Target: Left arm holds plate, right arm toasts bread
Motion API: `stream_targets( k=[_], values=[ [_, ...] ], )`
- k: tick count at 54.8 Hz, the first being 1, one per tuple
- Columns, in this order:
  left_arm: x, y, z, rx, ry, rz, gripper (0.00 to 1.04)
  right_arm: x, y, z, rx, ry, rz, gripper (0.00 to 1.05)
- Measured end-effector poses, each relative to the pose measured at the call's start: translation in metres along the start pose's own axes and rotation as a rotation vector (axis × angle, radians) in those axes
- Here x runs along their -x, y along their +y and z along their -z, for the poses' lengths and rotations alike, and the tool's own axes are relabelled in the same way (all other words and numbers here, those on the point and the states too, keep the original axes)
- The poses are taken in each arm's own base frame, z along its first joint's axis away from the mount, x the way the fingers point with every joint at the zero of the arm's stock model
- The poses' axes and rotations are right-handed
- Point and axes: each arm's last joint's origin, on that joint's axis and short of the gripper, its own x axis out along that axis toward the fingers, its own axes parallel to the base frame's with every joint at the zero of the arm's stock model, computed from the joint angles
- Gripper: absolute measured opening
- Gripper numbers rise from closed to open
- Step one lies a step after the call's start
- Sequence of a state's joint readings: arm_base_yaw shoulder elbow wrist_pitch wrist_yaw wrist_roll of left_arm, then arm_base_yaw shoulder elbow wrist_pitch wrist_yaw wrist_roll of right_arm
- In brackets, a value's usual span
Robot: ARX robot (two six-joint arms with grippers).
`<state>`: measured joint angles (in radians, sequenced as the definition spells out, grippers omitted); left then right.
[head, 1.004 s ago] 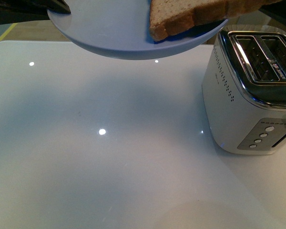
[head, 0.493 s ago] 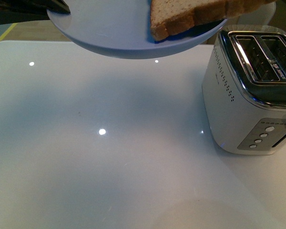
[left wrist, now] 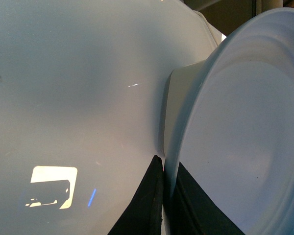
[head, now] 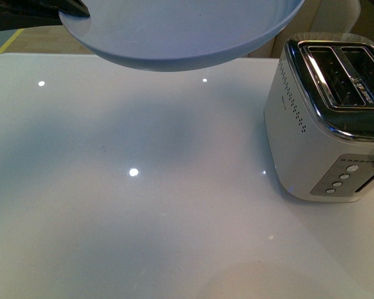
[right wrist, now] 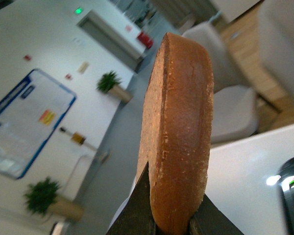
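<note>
The pale blue plate (head: 174, 31) hangs in the air over the far side of the table, bare on top in the front view. My left gripper (head: 75, 9) is shut on its left rim; in the left wrist view the black fingers (left wrist: 149, 205) pinch the plate (left wrist: 245, 127) edge from both sides. The bread (right wrist: 179, 122) is out of the front view. The right wrist view shows it edge-on with its brown crust up, standing clear of the table, and my right gripper (right wrist: 169, 218) shut on its lower end.
A white two-slot toaster (head: 327, 118) with a chrome top stands at the table's right side, slots facing up, buttons toward me. The glossy white table (head: 143, 205) spreads below the plate. Chairs and an office room show behind the bread.
The bread lay on the plate's right side before; it has now been lifted off and has left the front view. The plate has stayed in almost the same spot.
</note>
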<state>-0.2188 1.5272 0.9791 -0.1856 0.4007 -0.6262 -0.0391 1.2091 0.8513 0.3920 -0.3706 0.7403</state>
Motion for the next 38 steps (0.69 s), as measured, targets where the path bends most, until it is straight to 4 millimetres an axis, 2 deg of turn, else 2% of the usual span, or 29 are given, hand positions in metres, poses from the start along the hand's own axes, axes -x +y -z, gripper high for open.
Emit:
stream_targets(
  k=[5, 13, 22, 26, 30, 38],
  values=[
    [0.000, 0.000, 0.000, 0.000, 0.000, -0.001, 0.03, -0.003, -0.008, -0.007, 0.114, -0.041, 0.120, 0.03],
    [0.000, 0.000, 0.000, -0.001, 0.001, 0.001, 0.03, -0.016, -0.026, 0.006, 0.378, 0.018, 0.268, 0.03],
    [-0.001, 0.000, 0.001, -0.001, 0.004, 0.002, 0.03, -0.027, -0.041, 0.036, 0.598, 0.159, 0.300, 0.03],
    [-0.001, 0.000, 0.001, -0.001, 0.003, 0.001, 0.03, -0.032, -0.047, 0.057, 0.708, 0.222, 0.314, 0.03],
    [-0.001, 0.000, 0.001, -0.001, 0.003, 0.001, 0.03, -0.036, -0.053, 0.074, 0.760, 0.272, 0.313, 0.03],
    [-0.001, -0.001, 0.001, -0.002, 0.002, 0.002, 0.03, -0.038, -0.059, 0.091, 0.807, 0.327, 0.325, 0.03]
  ],
)
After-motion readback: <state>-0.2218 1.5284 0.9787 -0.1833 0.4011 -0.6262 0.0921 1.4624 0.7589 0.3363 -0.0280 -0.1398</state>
